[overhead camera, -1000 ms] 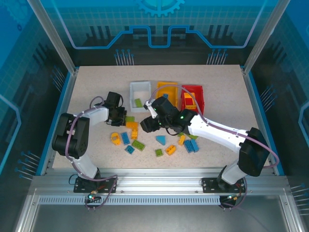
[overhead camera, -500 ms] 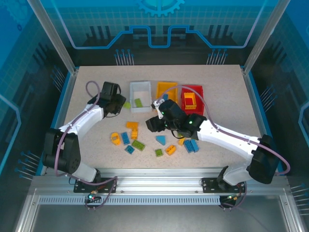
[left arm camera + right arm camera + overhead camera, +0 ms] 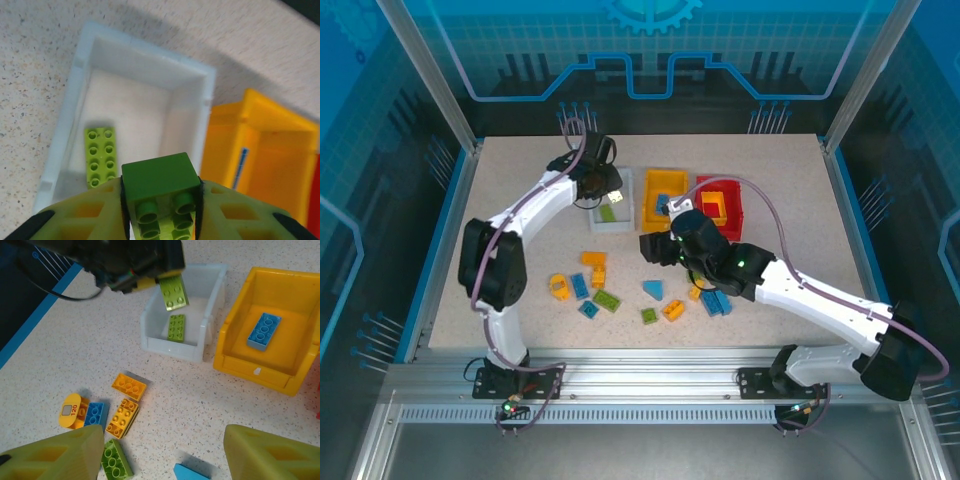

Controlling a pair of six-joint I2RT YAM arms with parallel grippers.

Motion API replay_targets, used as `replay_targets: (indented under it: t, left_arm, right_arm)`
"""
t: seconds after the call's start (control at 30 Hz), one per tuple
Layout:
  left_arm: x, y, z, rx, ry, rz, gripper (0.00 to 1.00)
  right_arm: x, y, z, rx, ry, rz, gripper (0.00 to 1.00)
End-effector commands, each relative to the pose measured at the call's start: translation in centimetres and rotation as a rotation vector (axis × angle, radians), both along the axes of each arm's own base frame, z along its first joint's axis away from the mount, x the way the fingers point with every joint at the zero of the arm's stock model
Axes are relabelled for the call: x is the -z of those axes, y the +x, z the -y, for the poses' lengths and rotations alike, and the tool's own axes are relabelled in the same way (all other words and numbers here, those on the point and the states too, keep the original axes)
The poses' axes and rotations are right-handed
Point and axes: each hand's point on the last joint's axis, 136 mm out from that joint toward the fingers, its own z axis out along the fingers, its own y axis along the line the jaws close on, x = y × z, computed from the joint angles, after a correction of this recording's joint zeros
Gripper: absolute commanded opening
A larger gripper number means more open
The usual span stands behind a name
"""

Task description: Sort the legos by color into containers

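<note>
Release is best delayed until the green brick (image 3: 159, 187), clamped in the left gripper (image 3: 160, 212) above the leftmost white bin (image 3: 150, 65), is lowered close over the lime brick (image 3: 100, 156) lying inside, while the right gripper (image 3: 160, 455) is held apart, empty.

green brick (image 3: 159, 182) cut off at bottom edge, yellow bin (image 3: 222, 145) cropped at right
</note>
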Motion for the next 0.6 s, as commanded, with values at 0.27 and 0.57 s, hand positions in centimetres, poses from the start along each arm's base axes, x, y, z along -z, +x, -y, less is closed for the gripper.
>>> replay_targets:
  t: [0.27,0.57]
  left_arm:
    - [4.0,-0.1,0.4,0.081,0.077,-0.134,0.58]
    - [-1.5,-2.4,0.6,0.081,0.033,-0.037,0.70]
  right_arm:
    - [0.9,-0.2,1.9,0.092,-0.019,-0.057,0.67]
    - [9.7,-3.4,8.9,0.495,-0.109,-0.444,0.61]
